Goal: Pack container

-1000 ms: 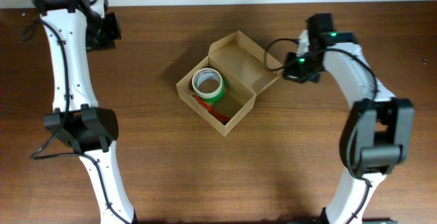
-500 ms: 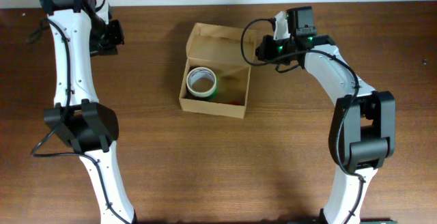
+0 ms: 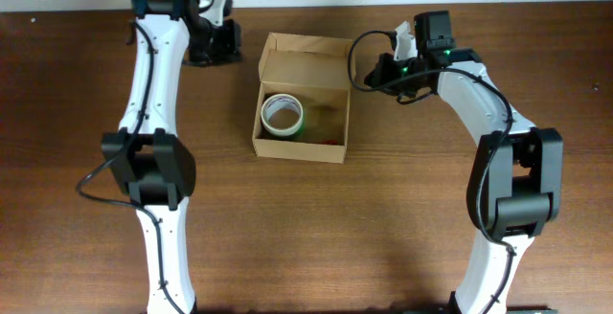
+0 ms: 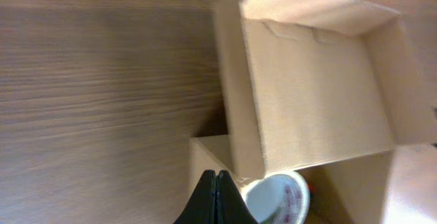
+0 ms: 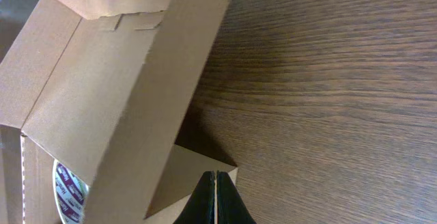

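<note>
The tan cardboard container (image 3: 335,151) stands open at the table's middle, its lid flap (image 3: 306,60) raised at the back. Inside it are a white and green tape roll (image 3: 284,115) and something red (image 3: 331,143). My left gripper (image 3: 226,41) is shut and empty beside the box's rear left corner. In the left wrist view its tips (image 4: 217,183) are by the box wall, below the lid (image 4: 307,94) and next to the roll (image 4: 280,198). My right gripper (image 3: 379,71) is shut by the rear right corner. Its tips (image 5: 215,183) lie over a side tab (image 5: 191,179), under the lid (image 5: 116,80).
The brown wooden table (image 3: 402,218) extends around the box. Both white arms reach in from the front, one on each side of the box. A pale wall edge runs along the table's back.
The box was turned from a skewed to a square position as my right gripper moved back and left. My left gripper swung right from the far left corner to the box.
</note>
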### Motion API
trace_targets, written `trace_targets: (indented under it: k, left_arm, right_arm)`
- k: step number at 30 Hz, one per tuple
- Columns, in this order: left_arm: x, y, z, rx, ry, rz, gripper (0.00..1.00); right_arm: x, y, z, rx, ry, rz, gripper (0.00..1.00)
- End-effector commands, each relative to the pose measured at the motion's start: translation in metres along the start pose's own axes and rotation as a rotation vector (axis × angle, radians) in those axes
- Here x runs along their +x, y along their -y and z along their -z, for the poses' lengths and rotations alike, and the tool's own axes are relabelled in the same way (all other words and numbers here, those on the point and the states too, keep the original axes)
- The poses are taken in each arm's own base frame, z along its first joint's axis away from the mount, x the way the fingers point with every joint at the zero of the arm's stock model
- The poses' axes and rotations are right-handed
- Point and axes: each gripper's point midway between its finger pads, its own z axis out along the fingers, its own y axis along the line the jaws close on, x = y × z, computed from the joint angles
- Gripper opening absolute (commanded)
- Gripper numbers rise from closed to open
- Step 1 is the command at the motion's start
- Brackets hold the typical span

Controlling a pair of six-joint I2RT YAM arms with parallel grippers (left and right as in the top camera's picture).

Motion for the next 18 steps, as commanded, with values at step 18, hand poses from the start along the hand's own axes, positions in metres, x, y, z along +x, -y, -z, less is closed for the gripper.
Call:
trace_targets:
  k: [18]
  left_arm:
    - [0.021,-0.028,-0.116,0.458,-0.182,0.218,0.02]
  right_arm:
    - [0.029,0.007,-0.066,-0.265,-0.156,-0.131,0.04]
